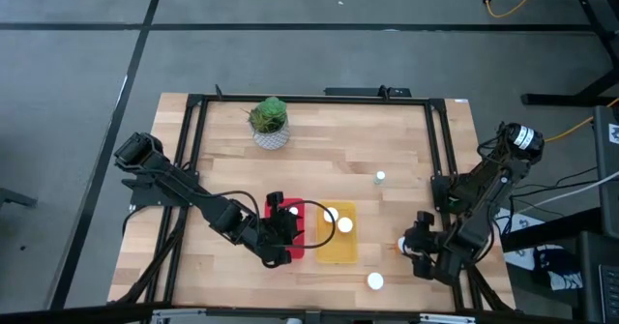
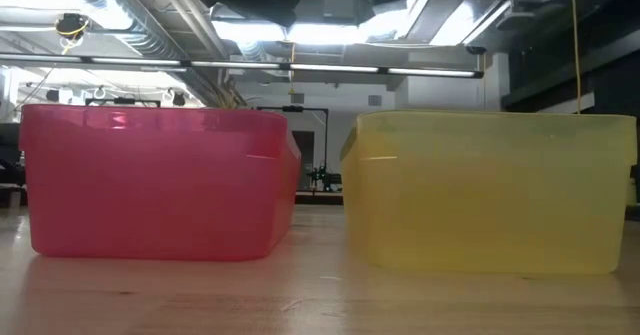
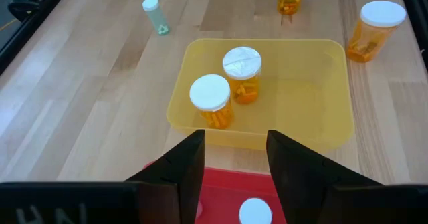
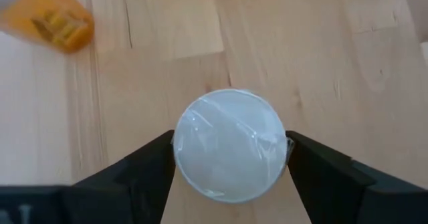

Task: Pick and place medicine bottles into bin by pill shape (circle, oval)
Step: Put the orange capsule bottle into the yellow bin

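Observation:
My left gripper (image 3: 234,164) is open and empty above the red bin (image 1: 295,249), where one white-capped bottle (image 3: 255,212) stands. The yellow bin (image 3: 321,127) beside it holds two orange bottles with white caps (image 3: 242,63) (image 3: 210,92). My right gripper (image 4: 229,184) is near the table's right edge, shut on a white-capped bottle (image 4: 229,144). It also shows in the high view (image 1: 416,249). Another orange bottle (image 1: 375,281) stands on the table near the front edge. A small pale bottle (image 1: 380,177) rests on the table farther back. My right gripper pinches the bottle's round white cap between its two fingers, one on each side of the cap's rim (image 4: 175,147). The fingers come from above, pointing down. The cap hides the bottle's body, and I cannot tell whether the bottle stands on the table or is lifted.
A potted green plant (image 1: 270,121) stands at the table's far left. A black frame (image 1: 193,150) runs along the table's left, far and right sides. Bare wood lies between the plant and the bins.

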You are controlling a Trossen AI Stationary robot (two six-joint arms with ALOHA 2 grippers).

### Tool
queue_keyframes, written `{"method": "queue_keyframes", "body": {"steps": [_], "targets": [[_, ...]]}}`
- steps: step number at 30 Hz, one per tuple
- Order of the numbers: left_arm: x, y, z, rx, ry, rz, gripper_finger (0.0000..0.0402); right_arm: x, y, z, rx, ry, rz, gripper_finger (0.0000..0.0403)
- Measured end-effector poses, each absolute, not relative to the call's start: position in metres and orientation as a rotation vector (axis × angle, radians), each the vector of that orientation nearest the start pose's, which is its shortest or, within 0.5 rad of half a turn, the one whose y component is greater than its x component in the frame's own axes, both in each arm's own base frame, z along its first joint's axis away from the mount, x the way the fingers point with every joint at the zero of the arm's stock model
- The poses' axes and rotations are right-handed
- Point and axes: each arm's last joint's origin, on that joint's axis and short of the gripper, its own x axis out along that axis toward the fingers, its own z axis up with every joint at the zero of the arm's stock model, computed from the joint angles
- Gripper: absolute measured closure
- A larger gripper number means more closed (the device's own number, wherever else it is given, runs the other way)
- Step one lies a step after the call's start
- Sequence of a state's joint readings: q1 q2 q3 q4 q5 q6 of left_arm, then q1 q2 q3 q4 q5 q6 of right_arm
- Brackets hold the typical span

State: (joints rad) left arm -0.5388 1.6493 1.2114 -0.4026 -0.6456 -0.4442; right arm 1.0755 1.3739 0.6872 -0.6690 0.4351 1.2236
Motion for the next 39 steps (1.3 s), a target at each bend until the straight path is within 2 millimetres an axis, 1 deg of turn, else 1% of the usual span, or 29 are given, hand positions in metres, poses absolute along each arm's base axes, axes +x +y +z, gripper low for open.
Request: {"method": "queue_keyframes", "body": {"steps": [3,10,13,17,21,25,29,31,34,37,39], "targets": [[0.308,-0.164,0.249,0.044,0.652,0.249,0.0249,0.115,0.183,0.162,0.159,1.082,-0.137,0.0143],[0.308,-0.164,0.249,0.044,0.652,0.249,0.0249,0.117,0.183,0.162,0.169,1.068,-0.146,0.0199],[0.308,-0.164,0.249,0.043,0.652,0.249,0.0249,0.12,0.184,0.167,0.18,1.053,-0.15,0.0199],[0.308,-0.164,0.249,0.043,0.652,0.249,0.0249,0.131,0.185,0.183,0.14,1.049,-0.157,0.0199],[0.308,-0.164,0.249,0.044,0.652,0.249,0.0249,0.149,0.188,0.208,0.053,0.959,-0.125,0.0195],[0.308,-0.164,0.249,0.044,0.652,0.249,0.0249,0.173,0.189,0.232,-0.014,0.847,-0.073,0.0195],[0.308,-0.164,0.249,0.043,0.652,0.249,0.0249,0.2,0.185,0.246,-0.036,0.73,-0.019,0.0195],[0.308,-0.164,0.249,0.043,0.652,0.249,0.0249,0.214,0.184,0.25,-0.044,0.678,0.031,0.0195],[0.308,-0.164,0.249,0.043,0.652,0.249,0.0249,0.233,0.184,0.248,-0.059,0.633,0.12,0.0195],[0.308,-0.164,0.249,0.043,0.652,0.249,0.0249,0.249,0.184,0.24,-0.077,0.622,0.183,0.0195],[0.308,-0.164,0.249,0.043,0.652,0.249,0.0249,0.256,0.183,0.23,-0.076,0.657,0.194,0.0195]]}}
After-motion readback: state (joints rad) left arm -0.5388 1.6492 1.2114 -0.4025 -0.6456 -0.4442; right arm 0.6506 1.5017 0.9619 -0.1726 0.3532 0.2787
